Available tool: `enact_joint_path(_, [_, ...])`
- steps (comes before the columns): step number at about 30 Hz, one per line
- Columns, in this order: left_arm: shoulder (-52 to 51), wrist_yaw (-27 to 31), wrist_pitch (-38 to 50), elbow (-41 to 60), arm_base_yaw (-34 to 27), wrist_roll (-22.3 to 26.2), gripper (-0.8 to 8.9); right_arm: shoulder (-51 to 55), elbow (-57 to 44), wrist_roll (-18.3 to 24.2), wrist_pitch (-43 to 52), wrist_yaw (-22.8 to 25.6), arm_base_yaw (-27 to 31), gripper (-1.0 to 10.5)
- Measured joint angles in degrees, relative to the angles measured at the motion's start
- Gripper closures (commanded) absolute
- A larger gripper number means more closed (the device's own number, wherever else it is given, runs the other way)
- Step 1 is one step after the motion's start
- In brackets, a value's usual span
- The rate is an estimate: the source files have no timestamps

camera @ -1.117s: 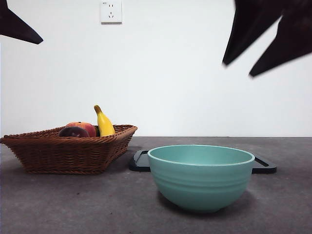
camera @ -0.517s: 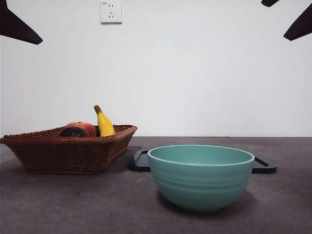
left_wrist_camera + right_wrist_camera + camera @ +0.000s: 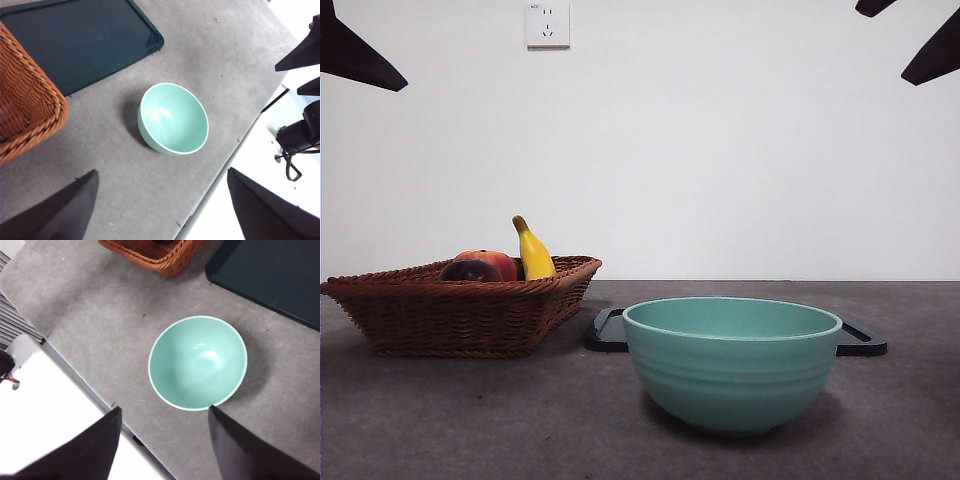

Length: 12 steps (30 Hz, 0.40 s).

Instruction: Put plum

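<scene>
The plum [image 3: 470, 271], dark maroon and round, lies in the wicker basket [image 3: 460, 315] at the left of the table, beside a red-orange fruit [image 3: 498, 262] and a yellow banana [image 3: 534, 252]. My left gripper [image 3: 162, 172] is open and empty, high above the table between the basket's corner [image 3: 25, 100] and the teal bowl [image 3: 172, 118]. My right gripper [image 3: 165, 409] is open and empty, high above the teal bowl [image 3: 197, 362]. In the front view the arms show only as black tips at the top corners.
The empty teal bowl [image 3: 732, 370] stands at the front middle. A dark flat tray [image 3: 605, 335] lies behind it, also in the left wrist view [image 3: 85, 40] and the right wrist view [image 3: 270, 275]. The table's front edge runs near the bowl [image 3: 80, 375].
The dark arm at the top right of the front view has risen almost out of the picture; it has held still for the last half second. The fruit, basket and bowl have not moved.
</scene>
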<state>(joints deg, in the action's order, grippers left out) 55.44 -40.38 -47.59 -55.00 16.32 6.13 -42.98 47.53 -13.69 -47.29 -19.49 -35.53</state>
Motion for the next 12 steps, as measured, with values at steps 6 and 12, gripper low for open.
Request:
enact_joint_path(6, [0.0,-0.02,0.0,0.0,0.0,0.02,8.04,0.0,0.0,0.0,-0.09,0.0,0.0,9.4])
enact_joint_path(12, [0.0,-0.02,-0.02,0.02,0.0,0.0,8.04,0.0,0.0,0.17,-0.09,0.02,0.0,9.4])
